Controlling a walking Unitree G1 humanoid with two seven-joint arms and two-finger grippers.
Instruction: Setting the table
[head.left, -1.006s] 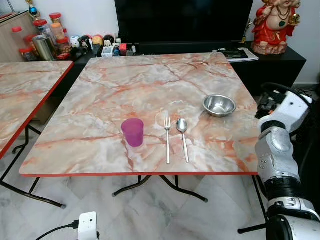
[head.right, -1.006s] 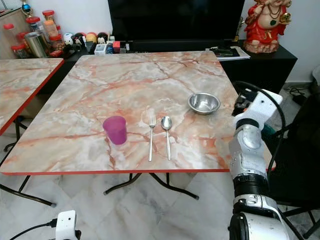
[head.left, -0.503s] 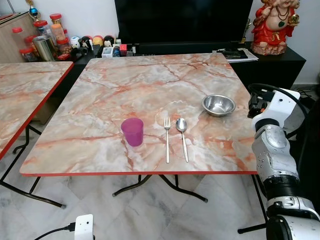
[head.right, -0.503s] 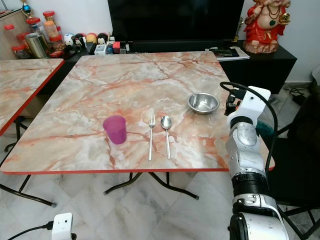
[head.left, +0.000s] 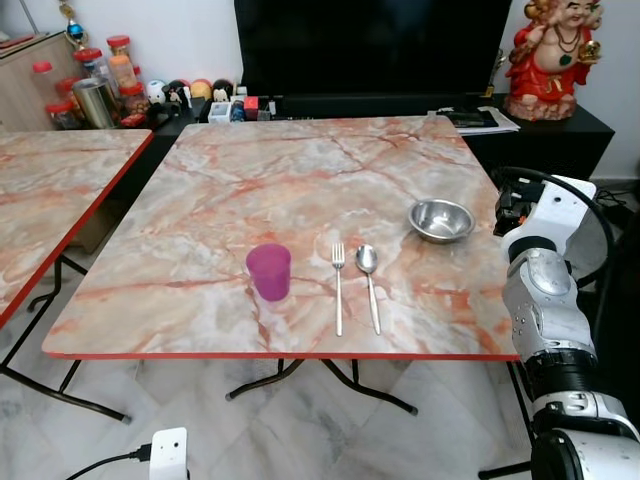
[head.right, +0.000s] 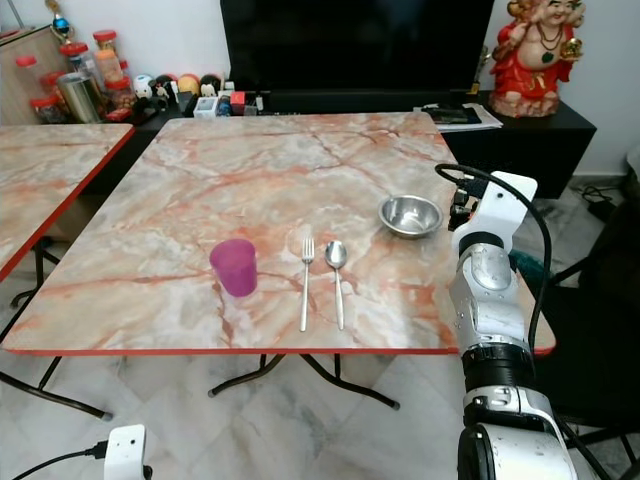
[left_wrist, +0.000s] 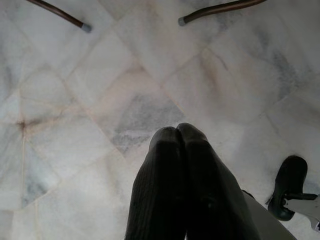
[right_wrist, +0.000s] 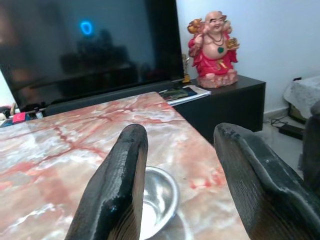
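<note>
Right wrist view: the right gripper is spread wide and empty, the steel bowl unplaced beyond its fingers; cup, fork and spoon are laid; the left gripper is closed on nothing.

Readable text: none that I can make out from here.
Jars past the bench's far left corner: labels too small to read.
Papers beyond the far right corner: print illegible.
</note>
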